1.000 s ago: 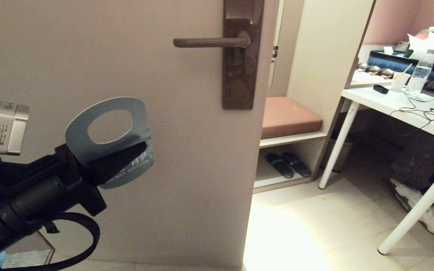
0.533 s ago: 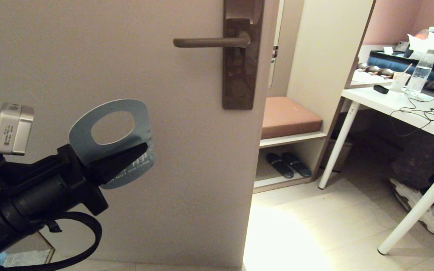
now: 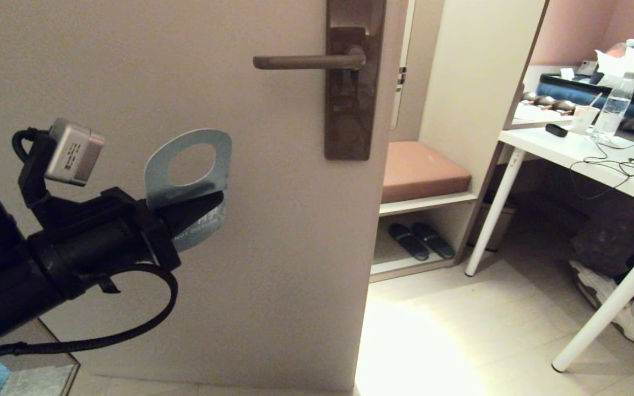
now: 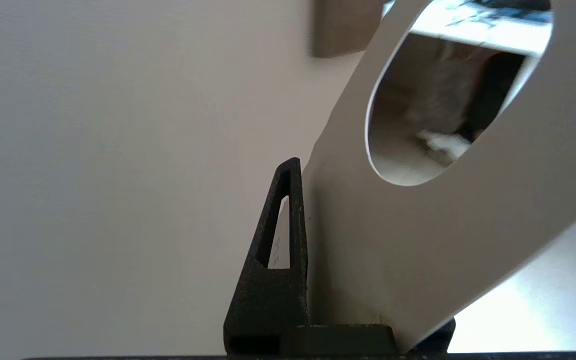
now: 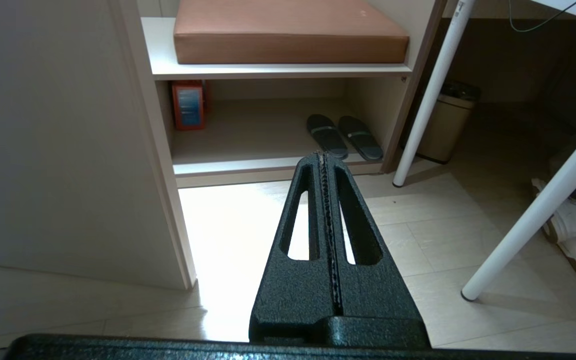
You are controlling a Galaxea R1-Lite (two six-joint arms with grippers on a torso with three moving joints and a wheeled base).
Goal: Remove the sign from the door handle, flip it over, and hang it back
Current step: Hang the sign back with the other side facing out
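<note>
1. The left end effector [image 3: 207, 206] was clamped on the lower half of the sign [image 3: 190, 181], so the oval hole stayed free for hanging.
2. The sign was in the air before the door [image 3: 130, 82], well apart from the door handle [image 3: 306, 61], below it and to its left.
3. Its long axis stood near upright, slightly tilted; the hole end pointed up and the grey-blue printed face was toward the head camera.
4. The right end effector [image 5: 325, 165] was parked low, its fingers together and holding nothing.
</note>
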